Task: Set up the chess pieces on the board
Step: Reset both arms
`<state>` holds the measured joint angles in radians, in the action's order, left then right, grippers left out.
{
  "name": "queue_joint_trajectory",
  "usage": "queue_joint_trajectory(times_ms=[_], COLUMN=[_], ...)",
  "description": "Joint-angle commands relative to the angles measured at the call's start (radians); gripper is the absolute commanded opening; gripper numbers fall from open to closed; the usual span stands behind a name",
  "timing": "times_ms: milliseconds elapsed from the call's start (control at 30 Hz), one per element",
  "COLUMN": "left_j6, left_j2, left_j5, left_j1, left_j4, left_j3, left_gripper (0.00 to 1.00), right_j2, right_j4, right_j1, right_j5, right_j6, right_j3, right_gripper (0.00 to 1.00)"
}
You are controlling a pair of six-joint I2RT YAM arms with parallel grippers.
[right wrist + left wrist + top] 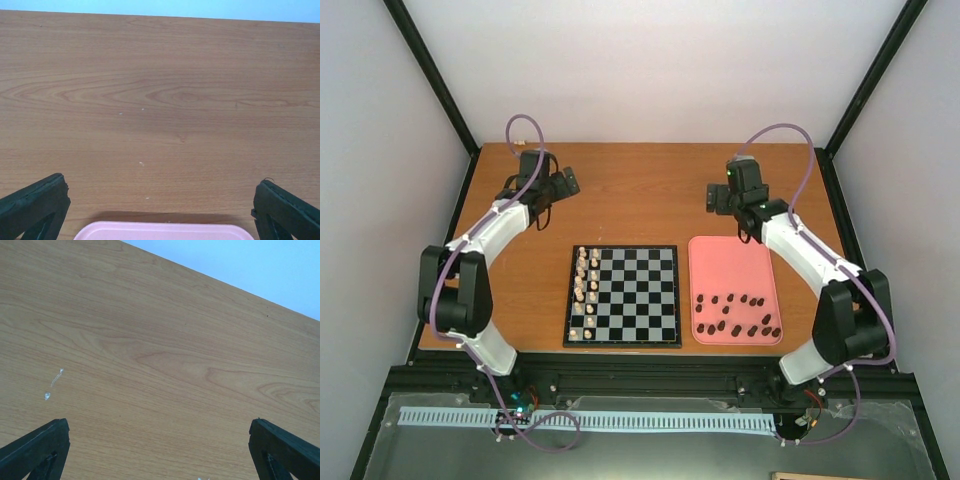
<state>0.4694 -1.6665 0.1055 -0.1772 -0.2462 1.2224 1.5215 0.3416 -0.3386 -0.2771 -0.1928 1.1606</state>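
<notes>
The board (630, 295) lies flat at the table's middle. Several pale cream chess pieces (586, 280) stand on its two left columns. Several dark brown chess pieces (735, 312) lie loose on the near half of the pink tray (732, 262), right of the board. My left gripper (570, 182) hangs open and empty over bare wood behind the board's left edge; only its black fingertips (42, 447) show in the left wrist view. My right gripper (712, 198) is open and empty just beyond the tray's far edge (165, 231), with its fingertips (285, 207) wide apart.
The wooden table (640, 190) stretches behind the board to white walls. Black frame posts (435, 75) stand at the back corners. A white slotted strip (590, 420) runs along the near edge by the arm bases.
</notes>
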Motion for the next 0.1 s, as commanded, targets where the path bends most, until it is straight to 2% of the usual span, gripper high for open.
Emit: queue_joint_trajectory(times_ms=[0,67], left_j6=[-0.021,-0.02], left_j2=[0.035,0.033], left_j5=[0.032,0.034], left_j1=[-0.008,-0.009], left_j4=[-0.015,-0.017], left_j3=[0.051,0.052], left_gripper=[1.0,1.0], right_j2=[0.024,0.032], right_j4=[-0.027,-0.025], right_j1=[0.025,0.027], right_j5=[-0.005,-0.004], right_j6=[0.008,0.004], right_j3=[0.043,0.043], right_gripper=[1.0,1.0])
